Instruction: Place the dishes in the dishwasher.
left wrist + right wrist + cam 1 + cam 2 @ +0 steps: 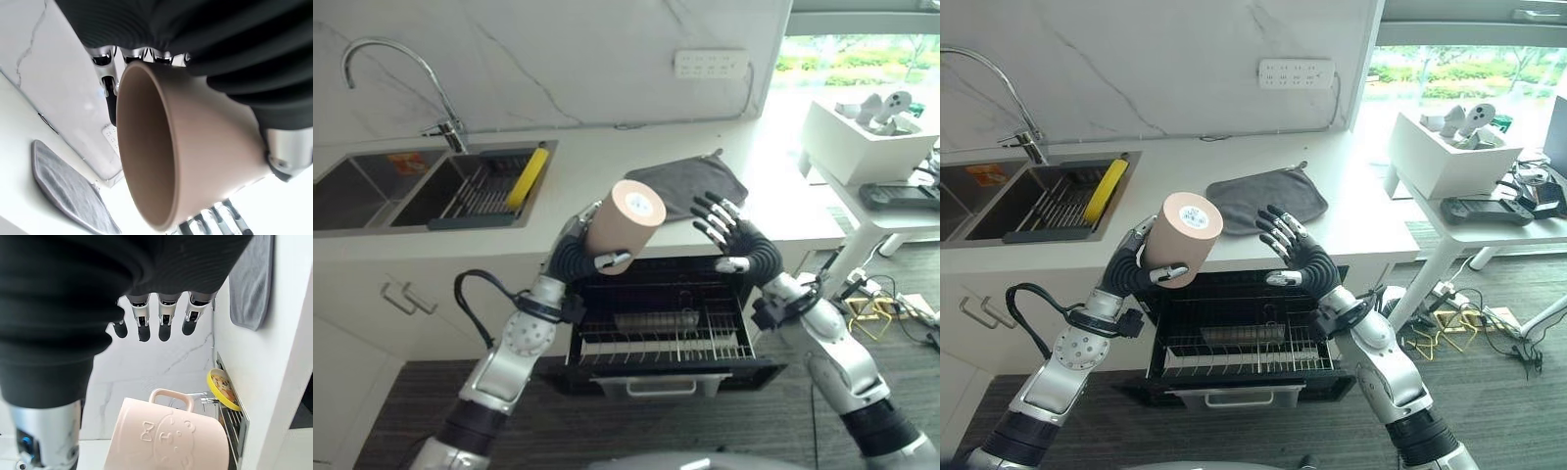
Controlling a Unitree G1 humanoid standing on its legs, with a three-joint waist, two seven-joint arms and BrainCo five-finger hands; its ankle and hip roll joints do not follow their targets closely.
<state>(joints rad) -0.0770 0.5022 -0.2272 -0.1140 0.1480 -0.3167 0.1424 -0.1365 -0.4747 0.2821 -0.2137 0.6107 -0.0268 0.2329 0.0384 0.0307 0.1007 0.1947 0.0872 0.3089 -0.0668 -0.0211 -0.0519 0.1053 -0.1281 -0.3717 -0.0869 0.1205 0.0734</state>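
One mug (625, 228), left hand (570, 257) fingers round it

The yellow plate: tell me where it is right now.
The yellow plate stands on edge in the right-hand basin of the sink, leaning on the drying rack, on the robot's left beyond the left hand holding the mug.

A pale pink mug (625, 227) with a loop handle and an embossed bear face is held tilted above the open dishwasher (656, 377), base pointing toward one o'clock. The dishwasher's wire rack (658, 338) is pulled out at six o'clock.
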